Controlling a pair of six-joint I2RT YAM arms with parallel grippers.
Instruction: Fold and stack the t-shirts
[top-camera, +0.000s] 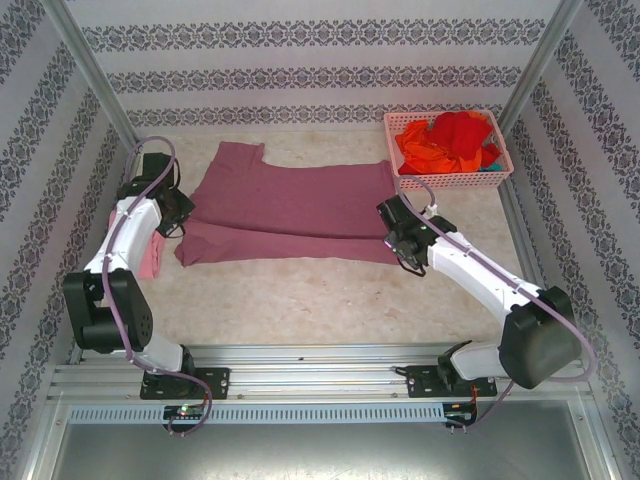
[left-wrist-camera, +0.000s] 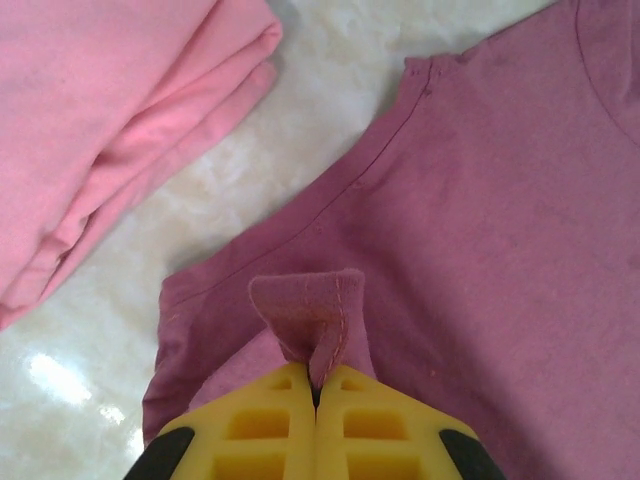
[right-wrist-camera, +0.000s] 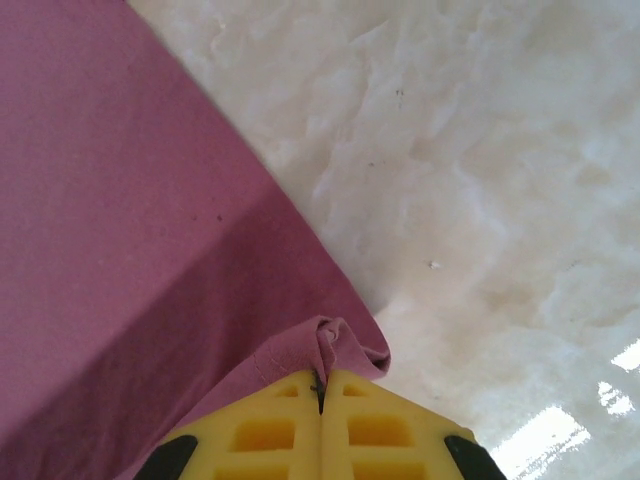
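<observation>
In the top view we are looking at the mauve t-shirt (top-camera: 290, 205), which is lying spread across the middle of the table (top-camera: 300, 300). A second layer is showing as a strip along its lower edge. The left gripper (top-camera: 176, 215) is sitting at the shirt's left edge and the right gripper (top-camera: 400, 240) at its lower right corner. From this height we cannot tell how either pair of fingers is standing.

This view is also giving us the basket (top-camera: 455, 182) in the upper right of the frame, with the red and orange t-shirts (top-camera: 450, 140) heaped inside it. The light pink t-shirt (top-camera: 152, 258) is peeking out beside the left arm at the left of the frame.

The left wrist view is showing us what the top view is not. The yellow fingers are pressed together on a small tongue of mauve cloth with a stitched hem, which is standing up between them at the bottom centre. A seam is curving across the flat, smooth shirt. In the upper left of that frame the light pink t-shirt is lying folded in stacked layers, apart from the mauve one, with bare table between them.

In the right wrist view the yellow fingers are likewise pinching a bunched corner of the mauve t-shirt at the bottom centre. Smooth cloth is filling the left of the frame and pale, glossy table the right.
</observation>
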